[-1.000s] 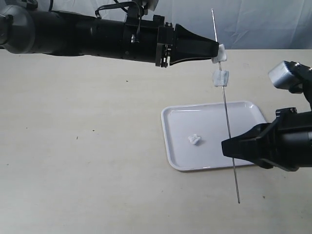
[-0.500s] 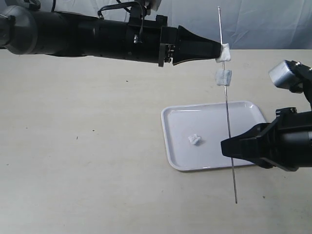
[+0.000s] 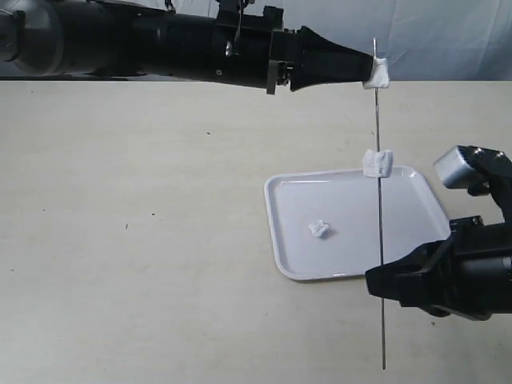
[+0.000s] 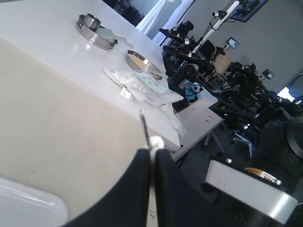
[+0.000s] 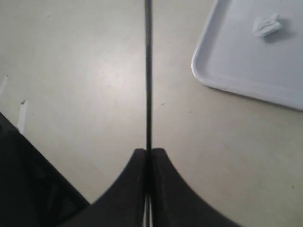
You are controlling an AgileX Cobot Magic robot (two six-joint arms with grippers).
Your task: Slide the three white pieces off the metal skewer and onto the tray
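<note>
In the last second the right gripper [image 3: 382, 282] has dropped toward the near edge of the scene and drawn the metal skewer [image 3: 380, 228] down with it. The rod now stands nearly upright, and only a short tip shows above the left gripper [image 3: 370, 70]. That left gripper reaches in from the left with its jaws closed tight on the top white piece [image 3: 379, 74]; its wrist view shows the same pinch [image 4: 152, 153], with the lump [image 4: 156, 141] just under the rod's tip [image 4: 144, 124]. The middle white piece [image 3: 378, 162] has come down with the rod and now appears level with the far rim of the tray [image 3: 270, 210]. The loose white piece [image 3: 319, 229] already lies on the tray's left half. The right gripper is clamped on the rod's lower part [image 5: 148, 156], near and right of the tray, with the rod's end poking out below it. The chief risk is that the top piece clears the tip while held high and perhaps beyond the far rim; released there, it could land on the table [image 3: 160, 240]. The middle piece, loose on the rod, might also drop short of the rim if the rod tilts. A thin rod held in one clamp may swivel or slip.
</note>
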